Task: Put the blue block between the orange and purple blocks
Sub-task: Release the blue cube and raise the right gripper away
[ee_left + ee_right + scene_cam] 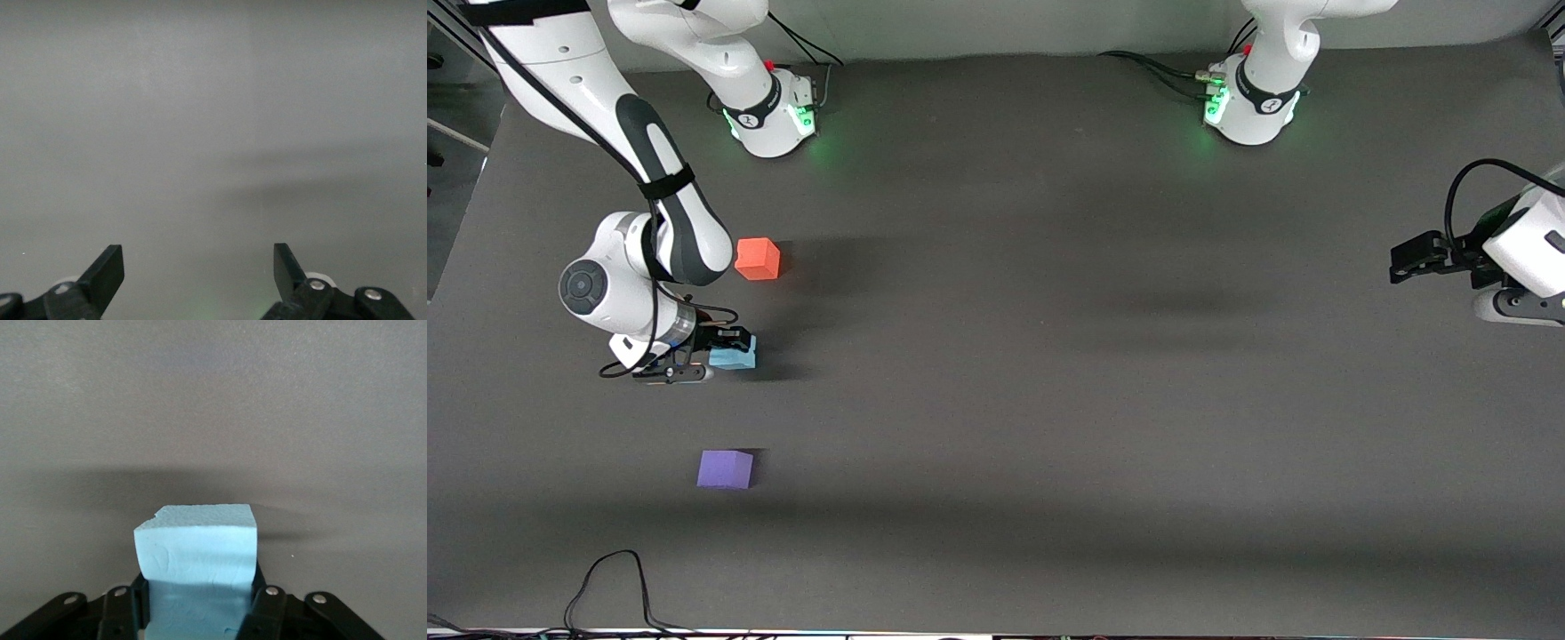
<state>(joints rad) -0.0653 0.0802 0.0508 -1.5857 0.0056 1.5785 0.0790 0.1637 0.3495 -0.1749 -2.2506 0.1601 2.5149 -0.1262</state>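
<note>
My right gripper [725,354] is opening around the light blue block [735,355], low over the table between the orange block [758,259] and the purple block [725,468]. In the right wrist view the blue block [195,560] sits between the two black fingers [265,607]. The orange block lies farther from the front camera, the purple one nearer. My left gripper [1403,262] waits open and empty at the left arm's end of the table; its view shows its gripper [198,273] over bare mat.
The dark grey mat [1049,356] covers the table. A black cable [609,587] loops at the table edge nearest the front camera, toward the right arm's end. Both arm bases [778,111] stand along the edge farthest from that camera.
</note>
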